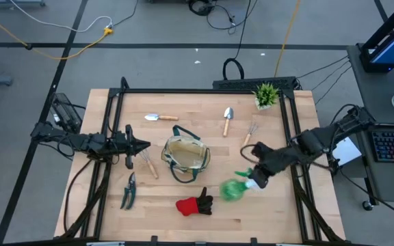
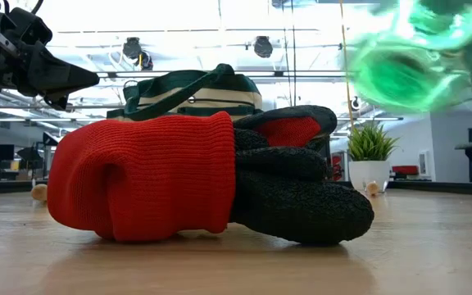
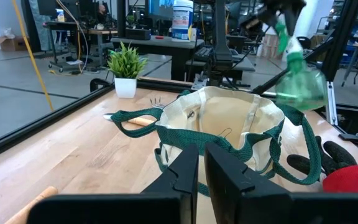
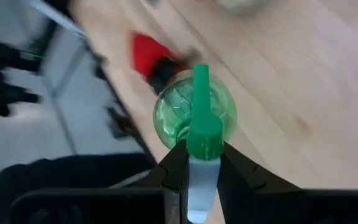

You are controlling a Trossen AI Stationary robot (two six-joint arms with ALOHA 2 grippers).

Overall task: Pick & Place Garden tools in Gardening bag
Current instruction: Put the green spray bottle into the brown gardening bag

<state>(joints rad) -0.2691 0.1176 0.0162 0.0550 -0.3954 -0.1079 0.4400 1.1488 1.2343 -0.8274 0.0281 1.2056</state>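
- Gripping the green-and-white spray bottle [image 1: 234, 188] by its neck, the right gripper [image 1: 257, 179] holds it off the table, between the gardening bag [image 1: 186, 158] and the table's right edge, above the red-and-black glove [image 1: 194, 203].
- Left gripper [image 1: 141, 145] hovers closed and empty, left of the bag.
- Pruning shears [image 1: 128, 191] and trowels [image 1: 228, 120] lie on the table [image 1: 101, 171].

- Wooden counter [image 1: 101, 219]; gardening bag [image 1: 186, 157] near its middle.
- Behind bag: two trowels [image 1: 160, 117], [image 1: 228, 120], hand rake [image 1: 249, 134], potted plant [image 1: 266, 95].
- Left: pruning shears [image 1: 128, 190], fork [image 1: 148, 163].
- In front: glove [image 1: 194, 203].
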